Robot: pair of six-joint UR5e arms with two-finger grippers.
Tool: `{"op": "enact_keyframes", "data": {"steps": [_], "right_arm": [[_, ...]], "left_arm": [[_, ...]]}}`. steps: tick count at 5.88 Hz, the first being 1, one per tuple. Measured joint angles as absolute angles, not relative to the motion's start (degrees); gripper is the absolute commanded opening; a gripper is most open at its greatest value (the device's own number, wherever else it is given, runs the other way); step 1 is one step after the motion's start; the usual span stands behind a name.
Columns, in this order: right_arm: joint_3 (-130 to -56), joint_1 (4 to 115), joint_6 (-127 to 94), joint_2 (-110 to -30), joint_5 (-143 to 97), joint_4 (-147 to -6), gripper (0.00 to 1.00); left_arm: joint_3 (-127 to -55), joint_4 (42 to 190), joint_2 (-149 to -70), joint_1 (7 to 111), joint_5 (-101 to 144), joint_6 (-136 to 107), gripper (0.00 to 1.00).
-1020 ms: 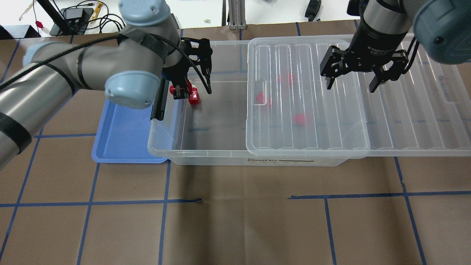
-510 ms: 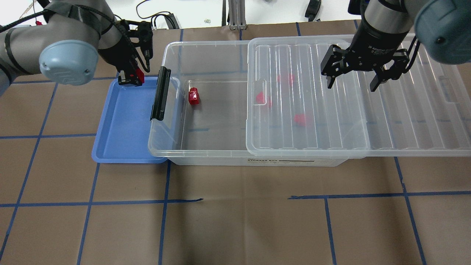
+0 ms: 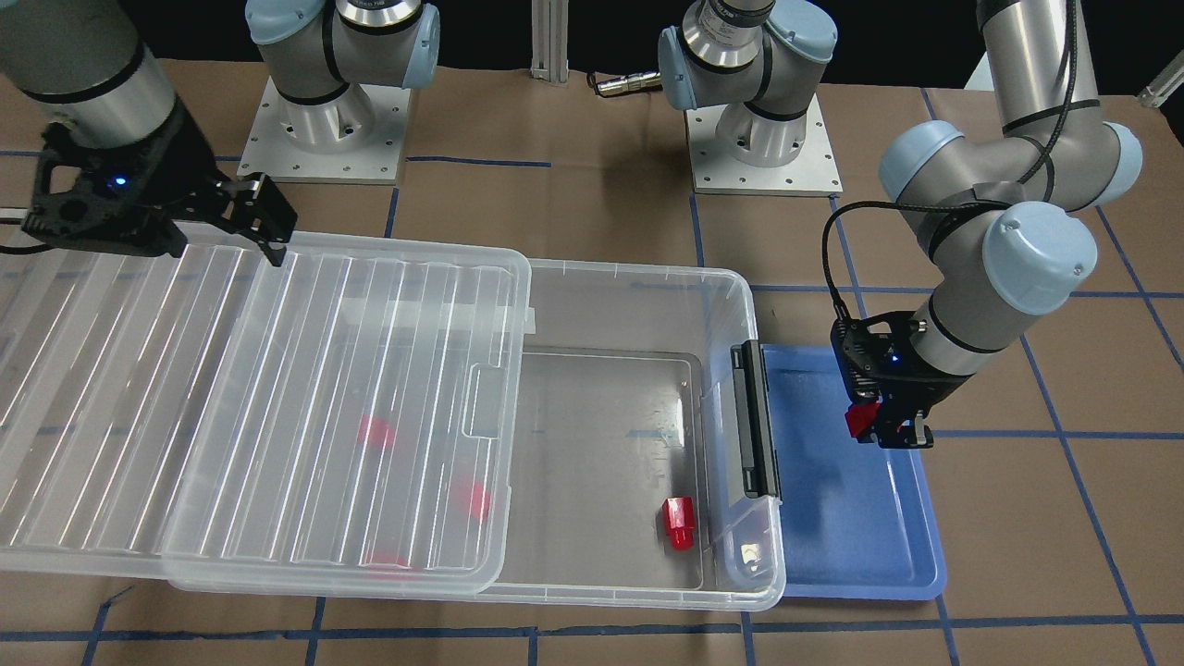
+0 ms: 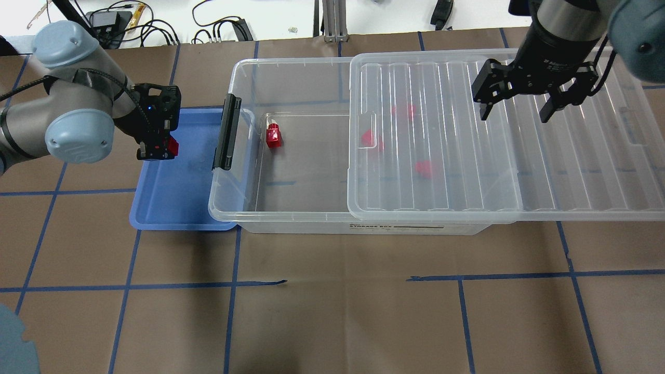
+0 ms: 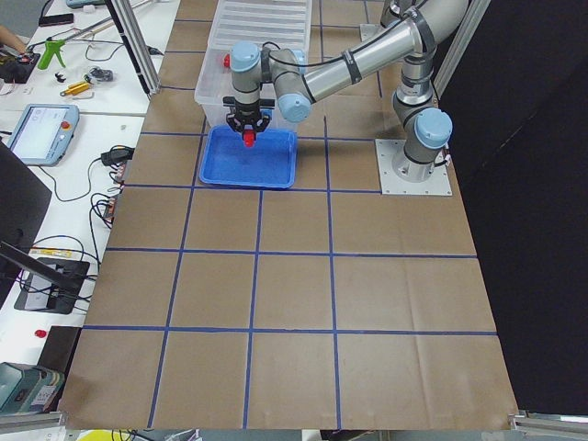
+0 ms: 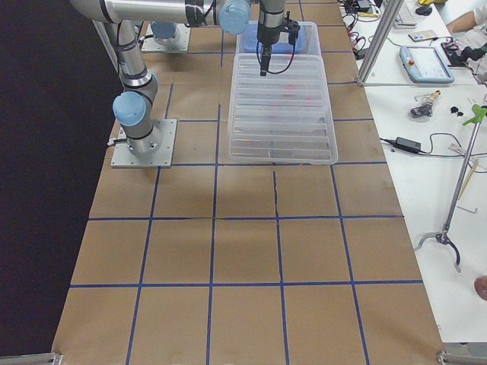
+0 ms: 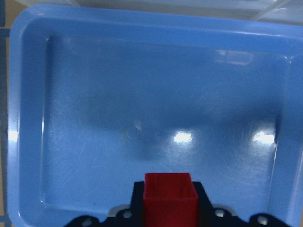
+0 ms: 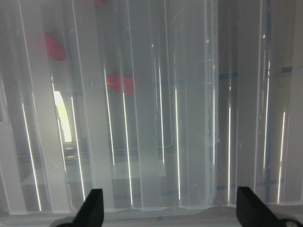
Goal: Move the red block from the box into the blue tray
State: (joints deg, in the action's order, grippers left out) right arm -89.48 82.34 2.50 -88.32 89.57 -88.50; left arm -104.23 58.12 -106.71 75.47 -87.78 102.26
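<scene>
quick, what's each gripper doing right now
left gripper: closed on the red block, over the blue tray
right gripper: open, empty, above the lid

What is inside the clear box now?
One loose red block lies in the uncovered end of the box. Three blurred red shapes show through the lid; anything else beneath is unclear.

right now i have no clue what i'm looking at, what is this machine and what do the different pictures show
Two robot arms stand at a table. The pictures show one moment from above, across the table, both ends and each wrist. A clear box has its ribbed lid slid partly off; a blue tray lies beside it. The left end effector holds a red block over the tray. The right end effector hangs open over the lid. More red blocks lie in the box.
</scene>
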Motion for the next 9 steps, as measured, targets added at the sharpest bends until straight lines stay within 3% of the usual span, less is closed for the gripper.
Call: {"op": "enact_keyframes", "data": {"steps": [1,3,5,7,9], "right_arm": [[-89.7,75.8,10.4,-88.3,89.7,-88.3,1.00],[-89.9,63.6,24.8,-86.2,93.9,-89.5,1.00],[-90.0,54.1,34.8,-80.2,97.6,-98.0,1.00],[-90.0,50.9,37.9,-75.9,99.4,-104.3,1.00],[-90.0,50.5,37.7,-74.3,99.9,-105.1,1.00]], "left_arm": [[-106.1,57.2,-108.4,74.6,-87.2,103.6,0.19],[-107.1,55.1,-111.9,74.6,-87.0,104.0,0.50],[-107.2,53.6,-113.4,75.5,-86.2,103.8,0.97],[-106.1,54.3,-112.0,75.8,-85.5,102.6,0.97],[-101.1,64.4,-106.7,78.7,-85.7,94.5,0.97]]}}
